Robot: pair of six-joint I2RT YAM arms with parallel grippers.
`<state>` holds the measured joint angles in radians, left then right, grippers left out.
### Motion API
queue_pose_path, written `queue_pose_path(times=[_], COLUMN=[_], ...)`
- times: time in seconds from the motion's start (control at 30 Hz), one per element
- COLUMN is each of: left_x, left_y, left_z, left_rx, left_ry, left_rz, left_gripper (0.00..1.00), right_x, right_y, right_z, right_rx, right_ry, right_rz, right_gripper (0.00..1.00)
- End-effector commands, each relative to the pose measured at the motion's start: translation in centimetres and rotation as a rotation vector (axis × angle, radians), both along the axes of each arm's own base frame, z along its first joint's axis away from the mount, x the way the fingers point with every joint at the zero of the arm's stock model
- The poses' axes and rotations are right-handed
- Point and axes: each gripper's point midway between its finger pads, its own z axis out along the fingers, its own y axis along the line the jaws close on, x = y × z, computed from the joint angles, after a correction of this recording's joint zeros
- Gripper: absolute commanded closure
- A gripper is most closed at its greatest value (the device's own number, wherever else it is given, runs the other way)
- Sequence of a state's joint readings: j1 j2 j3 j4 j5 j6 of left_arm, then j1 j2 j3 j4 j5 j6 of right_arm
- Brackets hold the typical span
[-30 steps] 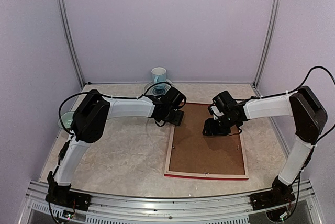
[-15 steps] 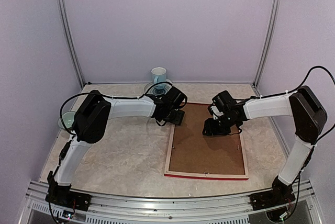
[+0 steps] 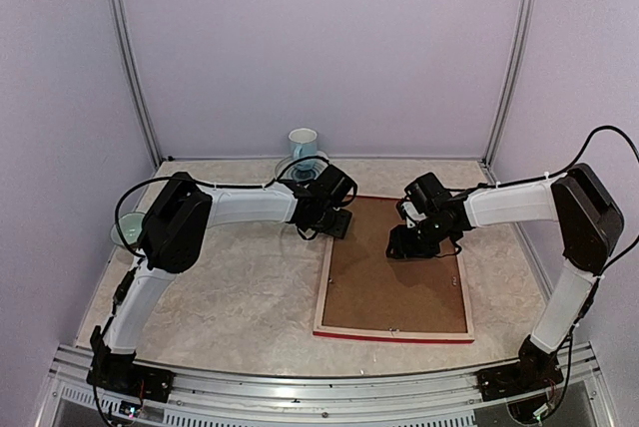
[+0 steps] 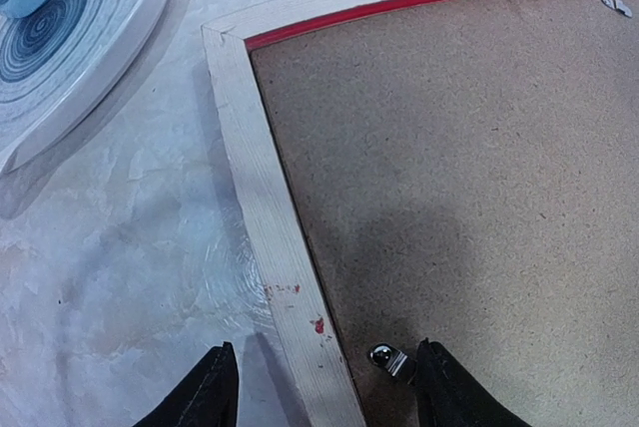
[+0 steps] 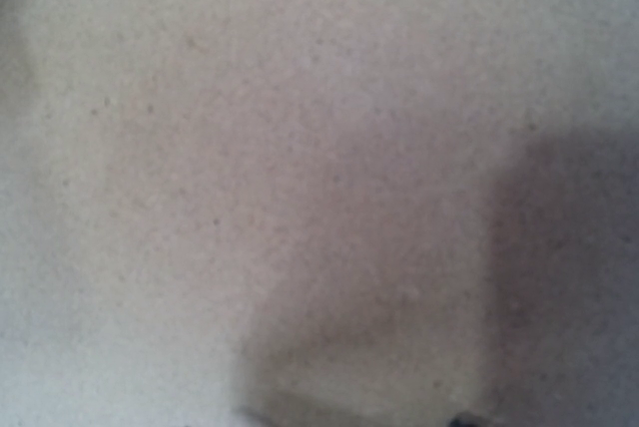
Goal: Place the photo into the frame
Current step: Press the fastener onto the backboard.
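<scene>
Frame (image 3: 323, 299) lies face down with the brown backing board (image 3: 394, 282) already in it, so the photo's hidden, probably underneath. Left gripper (image 4: 324, 397) has its jaws spread astride the rail; right gripper (image 3: 414, 242) is low on the board, can't tell its jaws. Probably just the clip (image 4: 387, 359) turning left.

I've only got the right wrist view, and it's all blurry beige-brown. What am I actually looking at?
Observer: The brown backing board. It sits in the frame, which lies reverse side up, and the right gripper is low over its far part.
Operator: Where's the left gripper?
Observer: The left gripper is open, straddling the frame's left rail near the far corner.
Operator: Anything close to that corner?
Observer: A mug on a saucer stands just beyond it.
</scene>
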<state>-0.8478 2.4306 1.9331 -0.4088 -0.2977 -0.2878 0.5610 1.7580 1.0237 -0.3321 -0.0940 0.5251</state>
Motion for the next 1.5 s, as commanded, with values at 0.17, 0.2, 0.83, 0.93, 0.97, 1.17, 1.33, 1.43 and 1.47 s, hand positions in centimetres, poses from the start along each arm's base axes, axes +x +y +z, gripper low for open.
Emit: queue_pose_path(times=[0.17, 0.2, 0.83, 0.93, 0.97, 1.17, 1.33, 1.43, 1.47], left_x=[-2.5, -2.5, -3.2, -3.3, -3.3, -3.1, -2.9, -2.6, -2.5], left_y=[2.0, 2.0, 3.0, 3.1, 3.1, 3.2, 3.3, 3.0, 3.0], left_z=[-5.0, -5.0, -5.2, -5.0, -4.9, -4.5, -4.3, -3.2, -2.7], left_rx=[0.118, 0.117, 0.119, 0.117, 0.116, 0.112, 0.111, 0.076, 0.064], left_ry=[0.134, 0.135, 0.164, 0.164, 0.163, 0.153, 0.145, 0.117, 0.107], left_rz=[-0.024, -0.024, -0.017, -0.014, -0.012, -0.005, 0.009, 0.014, 0.019], left_gripper=[0.42, 0.43, 0.49, 0.50, 0.51, 0.54, 0.54, 0.54, 0.53], right_x=[-1.5, -1.5, -1.5, -1.5, -1.5, -1.7, -1.6, -1.7, -1.7], right_y=[-1.0, -1.1, -1.1, -1.0, -1.0, -1.1, -1.1, -1.1, -1.1], right_z=[-2.4, -2.4, -2.3, -2.3, -2.2, -2.3, -2.3, -2.4, -2.5], right_rx=[-0.056, -0.057, -0.055, -0.051, -0.051, -0.050, -0.048, -0.050, -0.050], right_ry=[0.084, 0.084, 0.080, 0.080, 0.079, 0.081, 0.081, 0.082, 0.084], right_rz=[-0.007, -0.007, -0.008, -0.008, -0.008, -0.009, -0.009, -0.009, -0.009], right_gripper=[0.45, 0.45, 0.45, 0.45, 0.45, 0.45, 0.45, 0.45, 0.45])
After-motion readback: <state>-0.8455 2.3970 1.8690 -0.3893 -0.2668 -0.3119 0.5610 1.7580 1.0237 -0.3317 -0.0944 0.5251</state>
